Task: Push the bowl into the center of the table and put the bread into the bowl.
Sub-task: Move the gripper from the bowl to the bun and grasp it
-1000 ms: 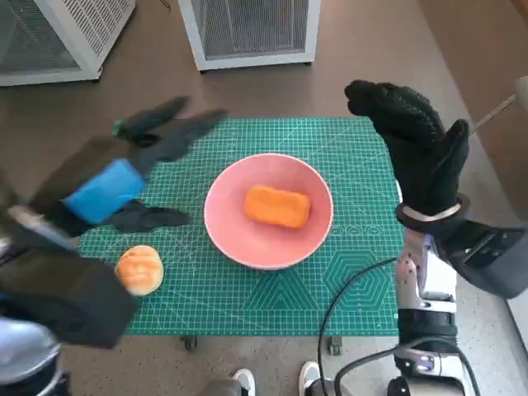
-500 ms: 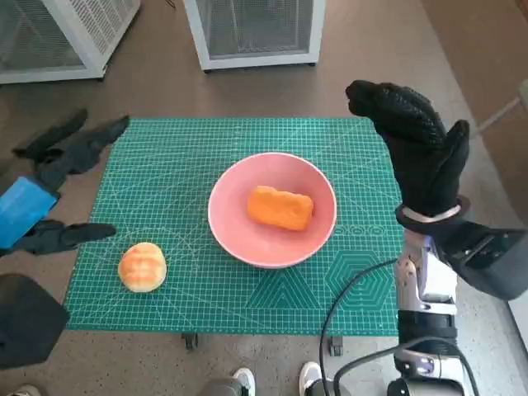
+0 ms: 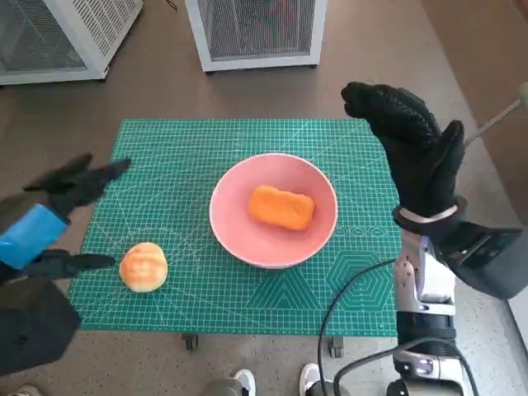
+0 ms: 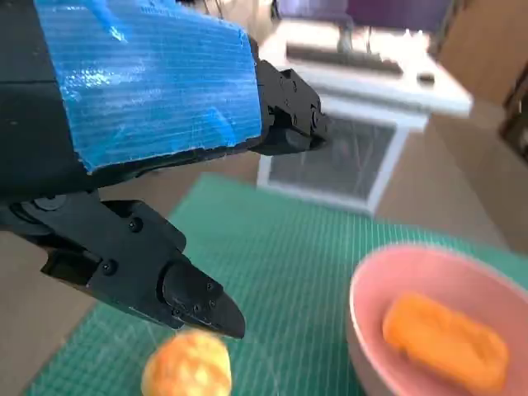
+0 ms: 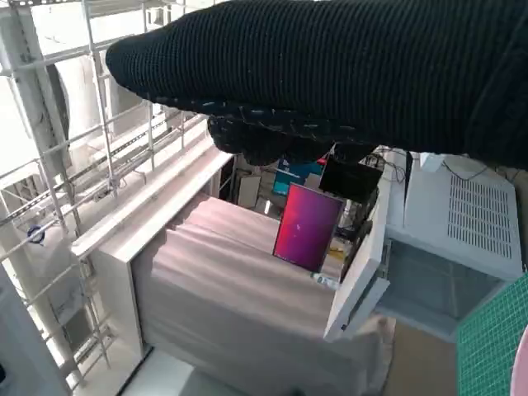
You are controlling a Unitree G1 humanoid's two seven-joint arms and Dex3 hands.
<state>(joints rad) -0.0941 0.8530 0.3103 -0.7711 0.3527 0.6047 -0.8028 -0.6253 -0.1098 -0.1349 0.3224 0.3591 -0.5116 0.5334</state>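
A pink bowl (image 3: 247,235) sits near the middle of the green cutting mat (image 3: 181,165) and holds an orange oblong bread (image 3: 281,207). A round golden bun (image 3: 143,266) lies on the mat's near left corner. My left hand (image 3: 51,216) hovers off the mat's left edge, empty, its fingers spread to the left of the bun. The left wrist view shows the bun (image 4: 186,365) just beyond its fingers (image 4: 194,299), with the bowl (image 4: 371,330) and bread (image 4: 445,342) further off. My right hand (image 3: 412,148) stands raised and empty over the mat's right edge.
Two white mesh-fronted cabinets (image 3: 256,29) stand on the floor beyond the table. Black cables (image 3: 346,305) hang by my right forearm. A person's shoes (image 3: 276,381) show at the table's near edge.
My left hand has swung from over the mat's left part out past its left edge, then edged back toward the bun. The bowl, bread and right hand stay put.
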